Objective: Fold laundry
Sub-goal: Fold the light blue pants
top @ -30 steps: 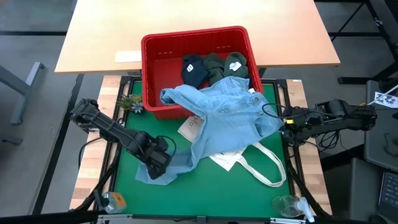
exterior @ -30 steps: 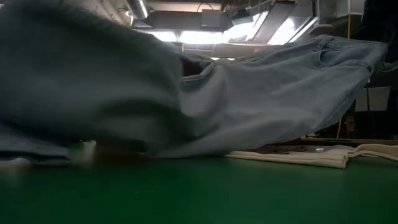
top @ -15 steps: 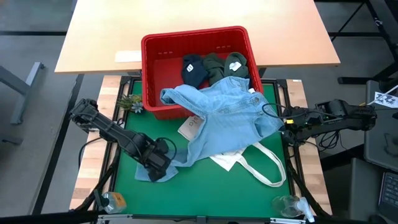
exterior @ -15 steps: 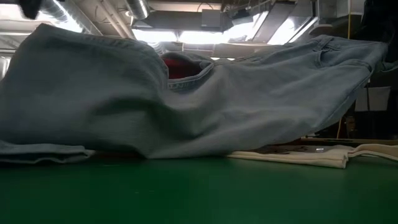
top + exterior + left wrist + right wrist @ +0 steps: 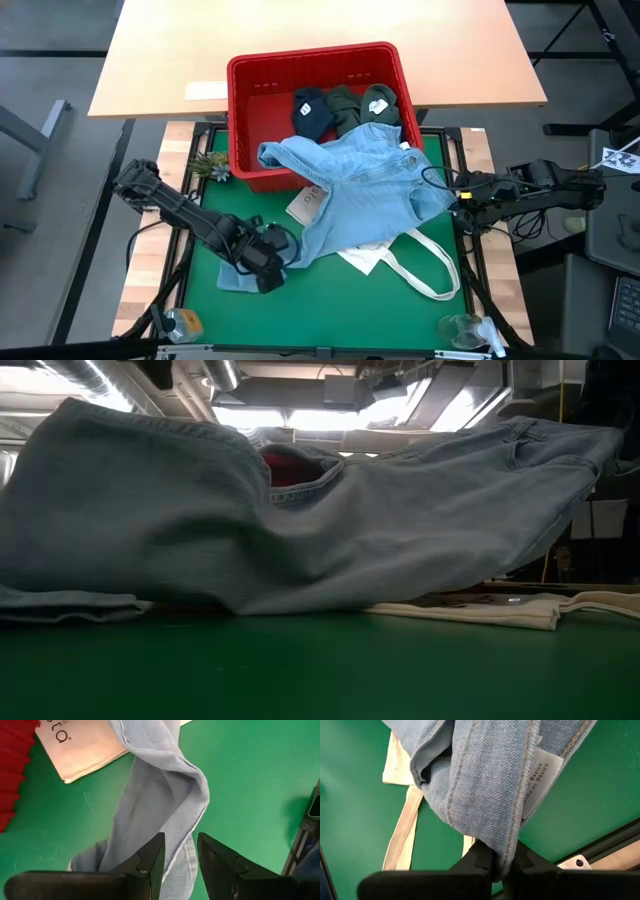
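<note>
A light blue denim garment hangs over the front rim of the red basket and spreads onto the green mat, partly covering a cream tote bag. Its near left end lies flat on the mat. My left gripper hovers over that end, partly open, its fingers on either side of a raised fold of denim. My right gripper at the mat's right edge is shut on the denim. Navy and olive garments lie in the basket. My left gripper stands astride the denim fold from above, slanting down; whether its fingers touch the cloth I cannot tell. My right gripper pinches the denim's stitched edge beside the white label, several layers bunched. That end is held up off the mat, and the cloth runs leftward from it.
The tote's long handles loop over the near right of the mat. A small plant stands at the far left corner, with clear objects at the near corners. A wooden table lies behind the basket.
My left gripper has gone toward the table's right along the near left end of the denim and has turned at the wrist. That end of the denim, raised close to the low camera a second ago, has dropped and now lies settled on the mat.
</note>
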`<state>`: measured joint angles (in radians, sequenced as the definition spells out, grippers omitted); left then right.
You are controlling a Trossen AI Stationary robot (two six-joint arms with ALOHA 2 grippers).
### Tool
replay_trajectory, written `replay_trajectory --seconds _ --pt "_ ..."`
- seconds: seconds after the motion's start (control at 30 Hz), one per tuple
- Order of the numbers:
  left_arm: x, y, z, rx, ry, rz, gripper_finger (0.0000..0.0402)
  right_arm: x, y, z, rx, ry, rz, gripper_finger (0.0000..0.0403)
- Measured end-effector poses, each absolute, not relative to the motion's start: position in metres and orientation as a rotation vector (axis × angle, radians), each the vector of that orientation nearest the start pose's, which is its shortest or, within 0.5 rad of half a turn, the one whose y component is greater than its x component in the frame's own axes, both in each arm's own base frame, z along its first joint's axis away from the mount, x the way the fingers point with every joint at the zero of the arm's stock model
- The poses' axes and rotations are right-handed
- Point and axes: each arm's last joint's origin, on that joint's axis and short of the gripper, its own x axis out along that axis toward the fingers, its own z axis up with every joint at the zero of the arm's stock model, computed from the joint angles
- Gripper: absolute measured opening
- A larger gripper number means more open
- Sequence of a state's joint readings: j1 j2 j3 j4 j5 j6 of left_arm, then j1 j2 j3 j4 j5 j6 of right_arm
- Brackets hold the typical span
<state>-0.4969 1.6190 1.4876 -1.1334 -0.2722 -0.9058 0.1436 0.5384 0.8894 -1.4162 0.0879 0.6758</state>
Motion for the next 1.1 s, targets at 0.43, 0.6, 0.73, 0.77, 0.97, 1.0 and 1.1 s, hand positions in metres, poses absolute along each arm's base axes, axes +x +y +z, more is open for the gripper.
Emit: replay_trajectory --seconds 0.43,0.6,0.73,0.77,0.97,1.0,1.1 --pt "0.289 -0.140 0.292 -0.402 1.203 0.332 0.0167 0.049 0.005 0.295 0.488 1.025 -0.306 0.0016" --pt "0.297 -0.142 0.279 -0.349 1.248 0.312 0.0190 0.049 0.005 0.295 0.488 1.026 -0.306 0.0016" --pt "0.304 -0.143 0.267 -0.276 1.287 0.292 0.0193 0.049 0.005 0.295 0.488 1.026 -0.306 0.0016" --pt "0.306 -0.142 0.264 -0.258 1.297 0.287 0.0193 0.049 0.005 0.295 0.488 1.026 -0.306 0.0016" --pt "0.316 -0.131 0.253 -0.252 1.327 0.322 0.0158 0.049 0.005 0.295 0.488 1.026 -0.307 0.0016" --pt "0.317 -0.129 0.253 -0.261 1.331 0.324 0.0140 0.049 0.005 0.295 0.488 1.025 -0.306 0.0016" --pt "0.317 -0.121 0.258 -0.309 1.339 0.315 0.0065 0.050 0.005 0.295 0.489 1.022 -0.304 0.0016"
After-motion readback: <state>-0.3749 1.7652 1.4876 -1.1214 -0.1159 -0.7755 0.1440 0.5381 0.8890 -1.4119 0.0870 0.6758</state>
